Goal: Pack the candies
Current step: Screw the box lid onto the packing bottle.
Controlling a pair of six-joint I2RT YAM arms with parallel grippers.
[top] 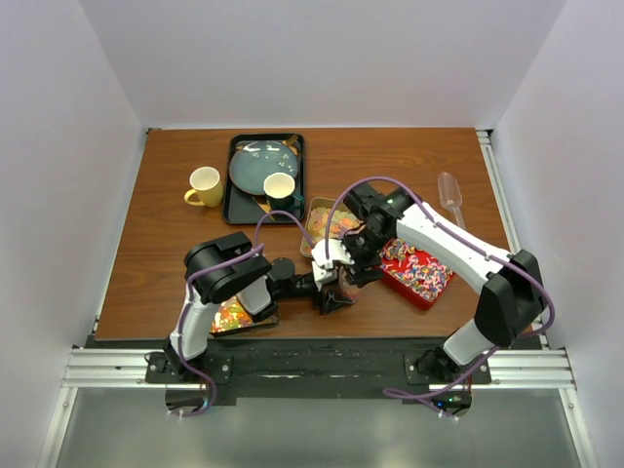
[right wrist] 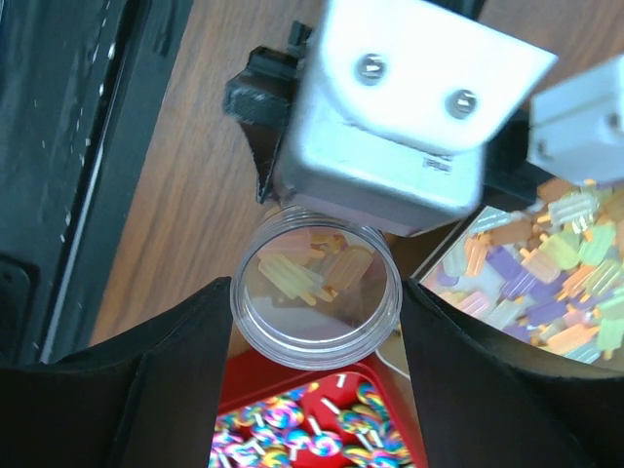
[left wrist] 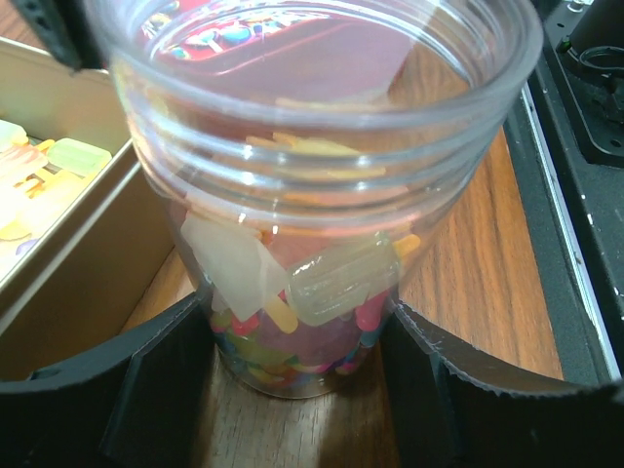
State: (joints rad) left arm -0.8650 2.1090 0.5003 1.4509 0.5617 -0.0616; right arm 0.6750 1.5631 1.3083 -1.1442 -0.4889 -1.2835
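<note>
The candies [left wrist: 327,283] you can see best are the ones in the clear jar [left wrist: 312,195]. Pale popsicle-shaped pieces lie on top, with smaller bright bits heaped at the bottom, too blurred through the plastic to sort by kind. The jar stands upright close to the near edge of the table [top: 166,195], about midway across. Your left gripper [left wrist: 297,390] holds it, one black finger against each side of its lower half.

From above, your right gripper [right wrist: 317,336] brackets the jar's mouth. Its fingers [right wrist: 185,380] line up with the rim, but you cannot tell whether they press on it or only stand beside it. In that wrist view the white body of the left gripper covers the far side of the jar, and in the overhead view the two grippers hide the jar almost entirely.

More pastel candies fill the gold tray [left wrist: 68,283] just beside the jar on its far side, and swirled striped pieces lie in the red tray [right wrist: 292,375] toward the table's right edge. The wrist frames cut off both trays.

A third heap of orange-yellow candies [top: 232,317] peeks out under the left arm [top: 219,268] by the near edge, with its container mostly covered.
</note>
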